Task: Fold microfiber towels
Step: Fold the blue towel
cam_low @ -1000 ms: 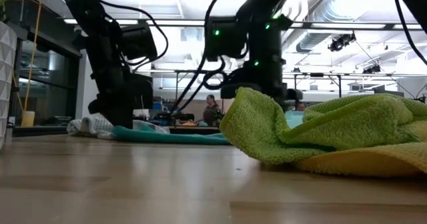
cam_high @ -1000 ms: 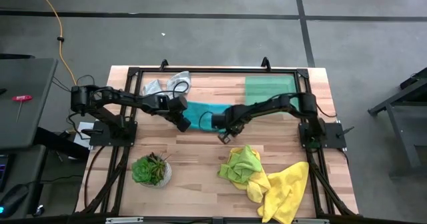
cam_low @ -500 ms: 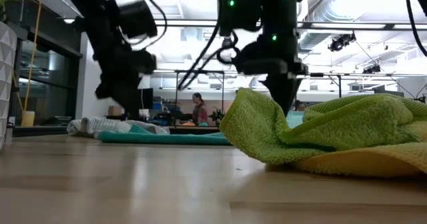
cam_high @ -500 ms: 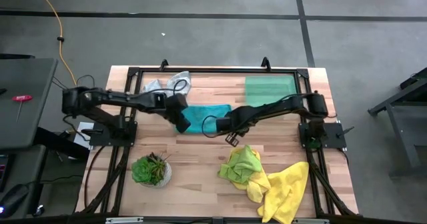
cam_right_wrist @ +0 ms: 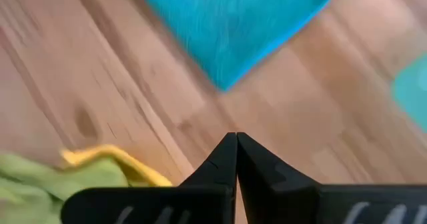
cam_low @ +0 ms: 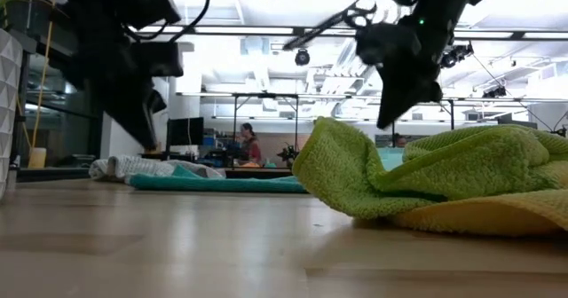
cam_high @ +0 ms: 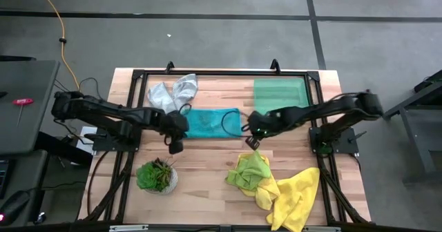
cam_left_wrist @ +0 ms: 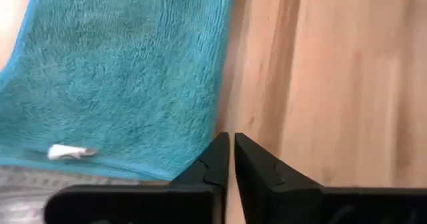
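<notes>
A teal towel [cam_high: 213,122] lies on a pale, striped wooden table [cam_high: 207,184]. A grey-white towel [cam_high: 173,92] has a soft mottled look. A lime green towel [cam_high: 250,170] overlaps a bright yellow towel [cam_high: 297,196]. A flat green tray [cam_high: 279,92] and a leafy green plant [cam_high: 156,175] add more green. Both arms are black.

Bright, even overhead light; ceiling glare and perhaps motion blur on both wrist views.

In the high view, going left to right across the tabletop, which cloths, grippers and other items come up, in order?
Potted plant → left gripper → teal towel → right gripper → yellow towel.
</notes>
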